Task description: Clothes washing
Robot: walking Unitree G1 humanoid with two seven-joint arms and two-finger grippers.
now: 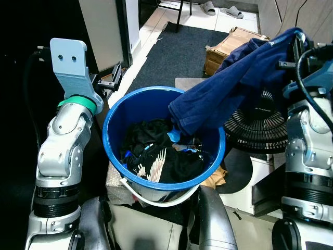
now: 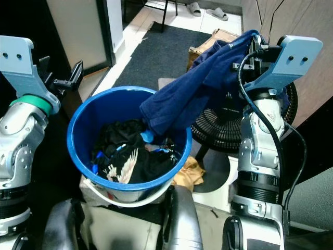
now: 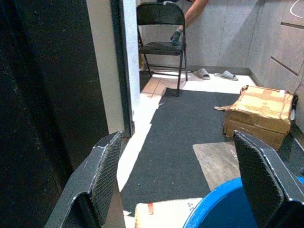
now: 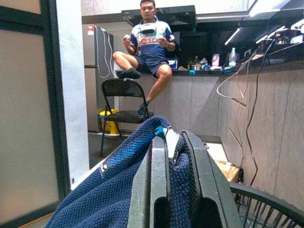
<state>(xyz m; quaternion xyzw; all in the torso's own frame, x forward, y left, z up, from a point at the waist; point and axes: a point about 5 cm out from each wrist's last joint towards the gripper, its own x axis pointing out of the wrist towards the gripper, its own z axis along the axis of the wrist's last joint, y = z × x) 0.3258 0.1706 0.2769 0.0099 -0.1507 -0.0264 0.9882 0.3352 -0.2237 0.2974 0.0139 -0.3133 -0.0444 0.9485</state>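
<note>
our right gripper (image 4: 173, 166) is clamped on a navy blue garment (image 1: 229, 91), held high above and to the right of the blue bucket (image 1: 117, 112) so the cloth can drape clear; its lower end trails over the rim onto the dark clothes (image 1: 156, 153) heaped inside. our left gripper (image 3: 185, 175) hovers just beyond the bucket's far left rim with its fingers spread wide and nothing between them; we judge it is waiting there, ready to help once the garment comes free.
</note>
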